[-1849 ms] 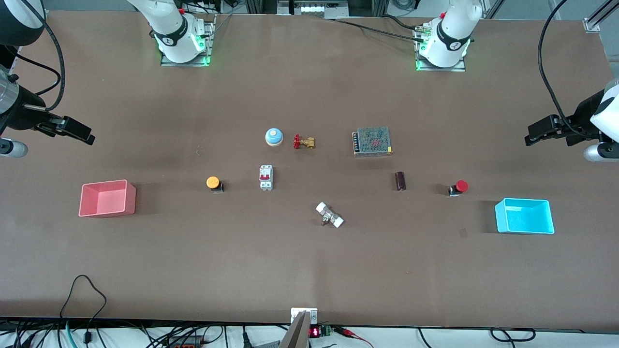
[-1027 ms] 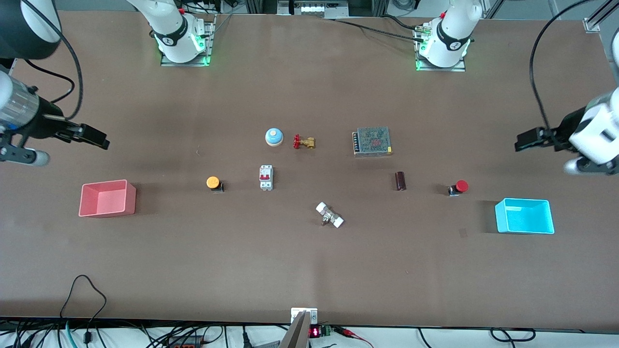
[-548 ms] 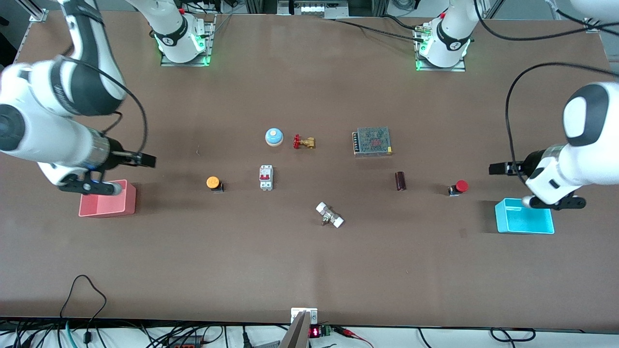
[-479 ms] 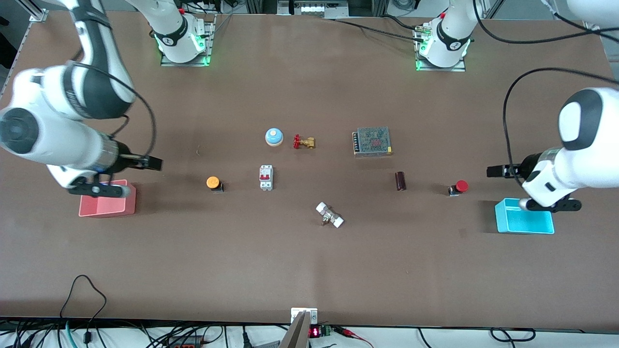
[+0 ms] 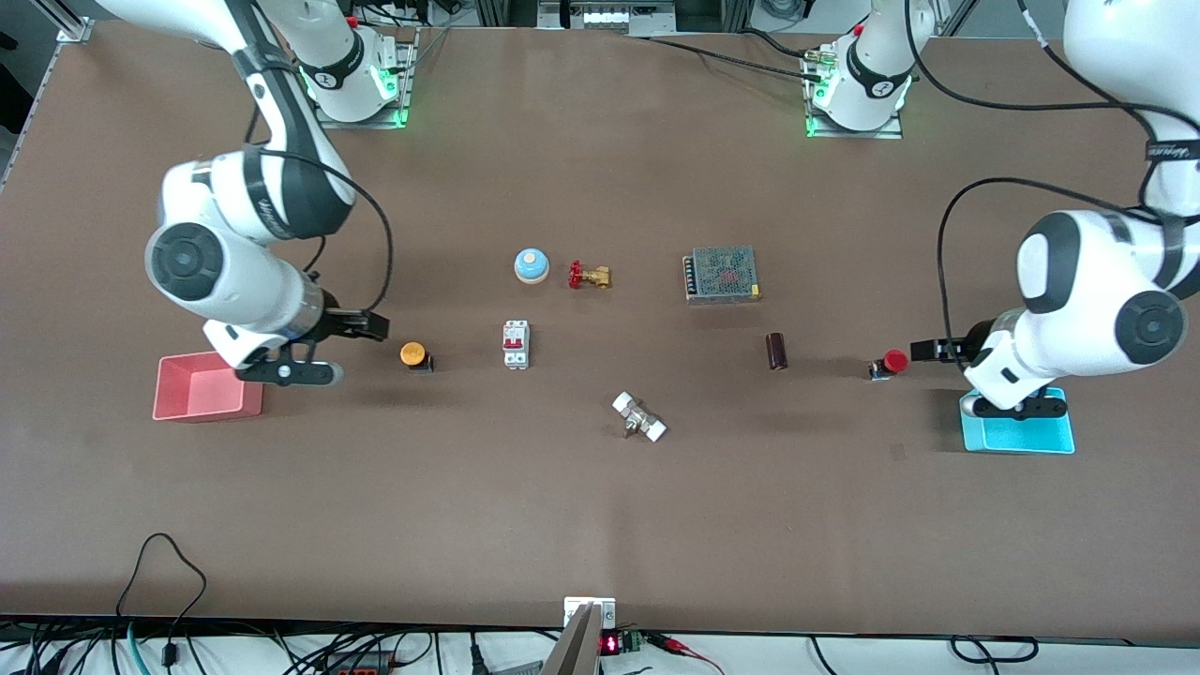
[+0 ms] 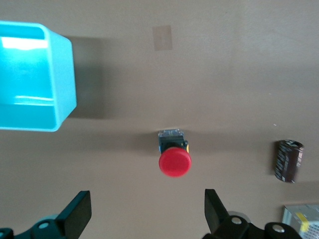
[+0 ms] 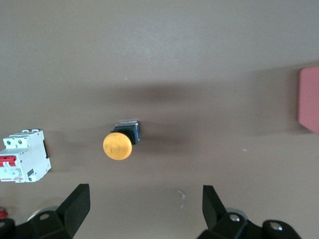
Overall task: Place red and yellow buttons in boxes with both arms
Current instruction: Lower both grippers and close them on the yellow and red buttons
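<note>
The yellow button (image 5: 412,354) sits on the table toward the right arm's end, beside the pink box (image 5: 202,386). My right gripper (image 5: 370,325) is open and empty, over the table between the pink box and the yellow button. In the right wrist view the yellow button (image 7: 118,144) lies ahead of the open gripper (image 7: 144,204). The red button (image 5: 891,362) sits toward the left arm's end, beside the cyan box (image 5: 1022,433), which the left arm partly hides. My left gripper (image 5: 928,349) is open and empty, over the table next to the red button (image 6: 175,160). The cyan box (image 6: 35,74) also shows there.
Mid-table stand a blue bell (image 5: 531,265), a brass valve (image 5: 589,276), a grey mesh unit (image 5: 721,274), a white breaker (image 5: 516,344), a dark cylinder (image 5: 775,351) and a white fitting (image 5: 639,417).
Both arms have swung in from the table's ends. The right gripper now sits close to the yellow button, the left gripper close to the red button. The buttons and boxes have not moved.
</note>
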Controlling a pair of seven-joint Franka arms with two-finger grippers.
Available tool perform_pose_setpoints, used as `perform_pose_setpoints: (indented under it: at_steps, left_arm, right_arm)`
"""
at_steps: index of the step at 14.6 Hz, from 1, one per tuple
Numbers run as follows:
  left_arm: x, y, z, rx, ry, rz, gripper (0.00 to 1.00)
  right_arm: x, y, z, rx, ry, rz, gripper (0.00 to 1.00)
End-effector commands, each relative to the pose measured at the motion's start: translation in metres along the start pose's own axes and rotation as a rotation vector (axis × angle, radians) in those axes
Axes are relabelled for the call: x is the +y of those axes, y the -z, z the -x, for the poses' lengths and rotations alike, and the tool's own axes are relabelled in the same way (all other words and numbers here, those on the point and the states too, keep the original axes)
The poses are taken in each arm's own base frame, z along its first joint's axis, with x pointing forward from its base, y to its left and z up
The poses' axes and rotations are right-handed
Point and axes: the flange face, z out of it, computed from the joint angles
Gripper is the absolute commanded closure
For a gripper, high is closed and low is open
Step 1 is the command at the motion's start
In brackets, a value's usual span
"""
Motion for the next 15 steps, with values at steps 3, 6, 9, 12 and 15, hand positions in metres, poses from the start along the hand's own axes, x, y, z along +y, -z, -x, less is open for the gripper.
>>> perform_pose_setpoints:
  at_steps: [3, 6, 9, 12, 15]
  left_arm:
    - [0.01, -0.043, 0.001, 0.009, 0.049, 0.108, 0.0]
    - [0.018, -0.056, -0.004, 0.022, 0.024, 0.093, 0.0]
    - [0.015, -0.06, -0.004, 0.024, -0.01, 0.032, 0.0]
    - [0.014, -0.083, 0.005, 0.03, 0.003, 0.033, 0.0]
    - [0.014, -0.086, 0.007, 0.025, 0.016, 0.035, 0.0]
  right_arm:
    - [-0.011, -0.035, -0.004, 0.055, 0.001, -0.02, 0.0]
    - [-0.018, -0.046, -0.008, 0.074, -0.013, -0.016, 0.0]
    - [-0.02, -0.055, -0.009, 0.067, -0.02, -0.013, 0.0]
    - [-0.038, -0.077, -0.008, 0.076, 0.009, -0.015, 0.0]
    - [-0.038, -0.087, -0.01, 0.077, 0.012, -0.011, 0.0]
